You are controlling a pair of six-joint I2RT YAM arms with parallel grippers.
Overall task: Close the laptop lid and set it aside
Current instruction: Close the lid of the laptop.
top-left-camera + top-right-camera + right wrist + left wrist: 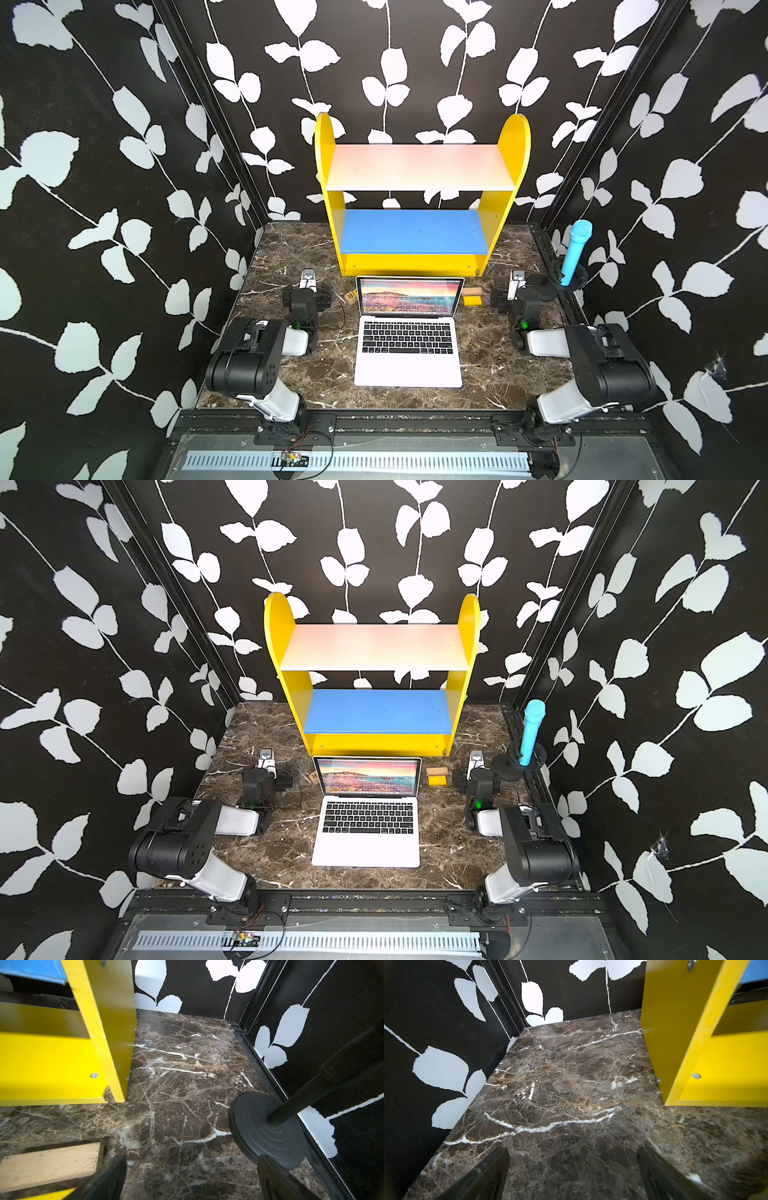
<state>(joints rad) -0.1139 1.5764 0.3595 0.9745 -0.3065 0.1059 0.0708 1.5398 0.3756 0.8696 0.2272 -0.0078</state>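
The laptop point(409, 357) lies open on the brown marble tabletop point(316, 376), midway between the left and right edges. Its front rim is near the front edge. The laptop lid point(410, 296) stands raised, leaning slightly back, with the sunset picture on its screen facing the front edge. Both top views show it this way, lid point(368, 776) over keyboard. Just behind the lid is a yellow shelf unit point(419, 262) with a blue lower board, which reaches back toward the rear edge.

The left gripper point(308, 279) sits low over the tabletop between the laptop and the left edge, level with the lid and clear of it. It points toward the rear edge. In the left wrist view the left gripper point(573, 1148) has its jaws spread wide, with only bare marble between them.

The right gripper point(516, 281) sits the same way on the other side, between the laptop and the right edge. In the right wrist view point(192, 1157) its jaws are also wide apart and hold nothing.

A plain wooden block point(49, 1165) and a small yellow block point(473, 300) lie between the lid and the right gripper. A lettered wooden tile point(350, 296) lies just left of the lid. By the right edge, a blue microphone point(575, 253) stands in a black stand point(268, 1132).
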